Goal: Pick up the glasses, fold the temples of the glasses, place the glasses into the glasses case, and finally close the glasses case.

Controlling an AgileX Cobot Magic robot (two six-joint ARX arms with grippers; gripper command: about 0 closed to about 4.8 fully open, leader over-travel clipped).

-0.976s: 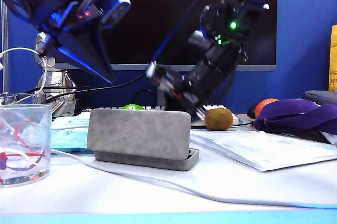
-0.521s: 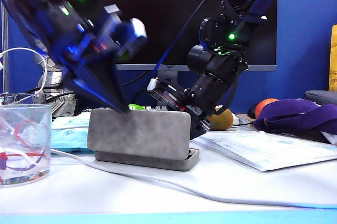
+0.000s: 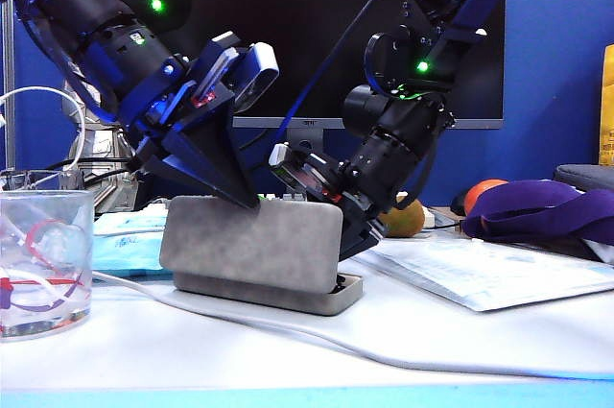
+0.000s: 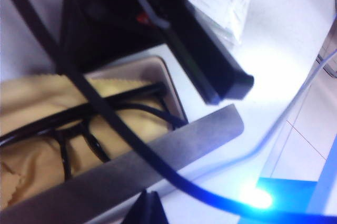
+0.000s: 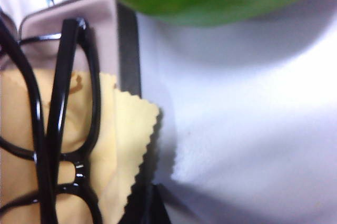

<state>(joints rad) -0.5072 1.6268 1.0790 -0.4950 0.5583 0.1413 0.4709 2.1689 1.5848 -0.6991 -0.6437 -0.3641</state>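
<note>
Glasses [image 5: 52, 145] lie cased [image 3: 251, 245]; both end effectors [image 3: 245, 199] [image 3: 336, 235] shut, empty.

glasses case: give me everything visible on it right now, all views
The glasses case is an oblong grey felt-textured clamshell with rounded corners, standing on the white table, its lid raised and tilted back. The left gripper has its fingertips at the lid's top edge; the right gripper, shut, reaches in behind the lid's right end. The wrist views show the inside: the folded black glasses lie on a yellow cloth whose serrated edge hangs over the rim. A white cable runs past the base.
</note>
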